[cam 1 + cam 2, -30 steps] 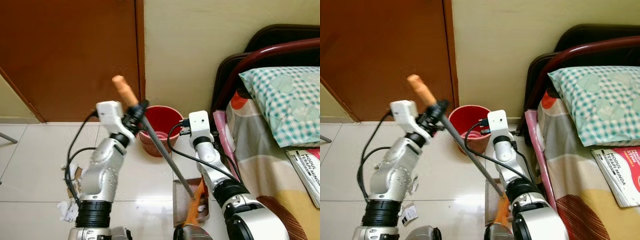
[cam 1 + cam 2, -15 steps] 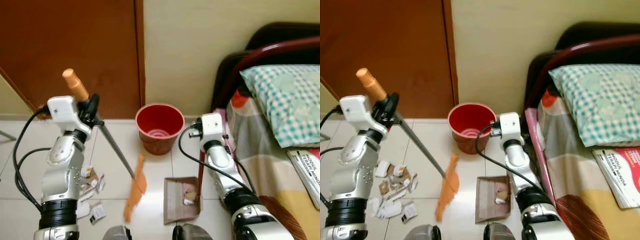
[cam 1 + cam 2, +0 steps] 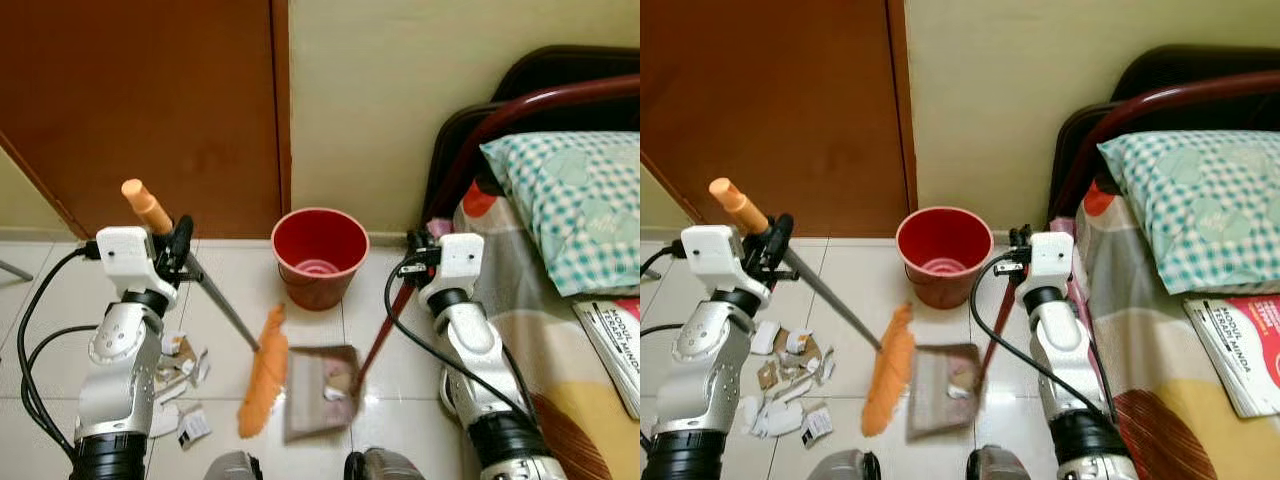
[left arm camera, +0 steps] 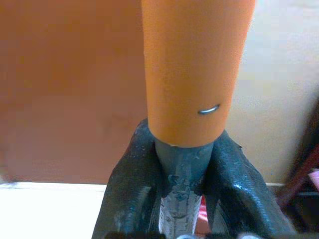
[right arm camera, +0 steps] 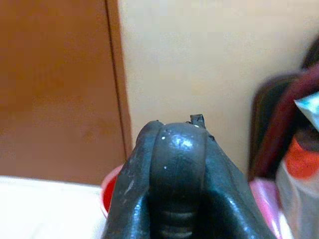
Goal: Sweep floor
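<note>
The left claw (image 3: 180, 243) is pinching the broom (image 3: 215, 300) high on its grey shaft, just below the orange grip; in the left wrist view the two black fingers (image 4: 127, 199) press against the shaft from either side. The shaft slants down toward 4 o'clock from the claw, and the orange brush head (image 3: 263, 370) rests on the white tiled floor (image 3: 230, 290), its tip lying to the left of the dustpan (image 3: 322, 378). The dustpan sits on the floor at about 6 o'clock from the red bucket (image 3: 320, 255), with a few pale scraps in its tray. Its dark red handle (image 3: 385, 320) rises toward 1 o'clock into the right claw (image 3: 420, 255), which is closed around the handle's top; in the right wrist view the fingers (image 5: 132, 199) wrap the rounded end of the handle.

Torn paper scraps (image 3: 180, 365) lie scattered on the floor at 9 o'clock from the brush head, beside the left arm. The bucket stands against the cream wall (image 3: 380, 110), just at 3 o'clock from the brown door (image 3: 150, 100). At 3 o'clock from the right arm is a bed (image 3: 560, 330) with a dark rounded headboard, a green checked pillow (image 3: 575, 195) and a magazine (image 3: 615, 345) near its edge
</note>
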Tool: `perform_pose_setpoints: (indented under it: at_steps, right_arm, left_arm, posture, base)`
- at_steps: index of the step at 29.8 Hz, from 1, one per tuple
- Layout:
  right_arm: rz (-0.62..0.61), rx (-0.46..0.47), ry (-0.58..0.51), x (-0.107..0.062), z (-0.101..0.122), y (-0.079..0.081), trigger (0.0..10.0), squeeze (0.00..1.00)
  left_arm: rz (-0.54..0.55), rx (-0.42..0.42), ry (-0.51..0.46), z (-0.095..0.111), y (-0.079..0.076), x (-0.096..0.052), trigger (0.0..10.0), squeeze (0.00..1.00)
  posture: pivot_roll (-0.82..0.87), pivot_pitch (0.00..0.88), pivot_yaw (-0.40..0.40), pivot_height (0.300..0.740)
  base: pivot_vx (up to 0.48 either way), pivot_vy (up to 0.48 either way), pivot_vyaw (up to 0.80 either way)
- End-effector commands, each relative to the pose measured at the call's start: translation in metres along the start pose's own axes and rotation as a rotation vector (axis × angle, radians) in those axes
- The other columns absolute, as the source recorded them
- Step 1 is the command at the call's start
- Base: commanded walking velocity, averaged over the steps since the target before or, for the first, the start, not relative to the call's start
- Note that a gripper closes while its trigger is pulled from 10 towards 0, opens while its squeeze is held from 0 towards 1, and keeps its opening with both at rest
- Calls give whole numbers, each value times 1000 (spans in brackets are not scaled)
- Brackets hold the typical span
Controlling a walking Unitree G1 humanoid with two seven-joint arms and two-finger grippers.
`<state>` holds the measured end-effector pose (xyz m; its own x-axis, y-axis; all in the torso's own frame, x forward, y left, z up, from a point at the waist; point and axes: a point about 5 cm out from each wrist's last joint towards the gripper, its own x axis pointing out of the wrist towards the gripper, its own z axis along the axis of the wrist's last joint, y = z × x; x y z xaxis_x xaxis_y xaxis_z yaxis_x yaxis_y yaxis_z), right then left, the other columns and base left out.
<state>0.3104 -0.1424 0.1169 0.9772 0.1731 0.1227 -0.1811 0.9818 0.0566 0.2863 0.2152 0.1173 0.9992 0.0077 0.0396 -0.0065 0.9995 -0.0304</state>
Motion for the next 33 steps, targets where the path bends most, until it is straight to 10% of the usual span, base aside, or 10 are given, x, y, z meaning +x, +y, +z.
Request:
perform_pose_setpoints:
  at_steps: [1, 26, 33]
  right_arm:
    - [25, 12, -77, 7, 21, 0, 10000, 0]
    - [183, 154, -413, 76, 160, 18, 10000, 0]
    - [200, -118, -594, 81, 205, 24, 10000, 0]
  left_arm:
    - [42, 59, 17, -2, 9, -1, 10000, 0]
    - [53, 33, 39, -15, -12, 3, 10000, 0]
    - [43, 26, 37, -16, -16, 4, 10000, 0]
  posture:
    - [-4, 83, -34, 740]
    - [-7, 66, -38, 740]
    - [-5, 68, -40, 740]
  base:
    - [0, 0, 0]
    - [0, 0, 0]
    - [0, 0, 0]
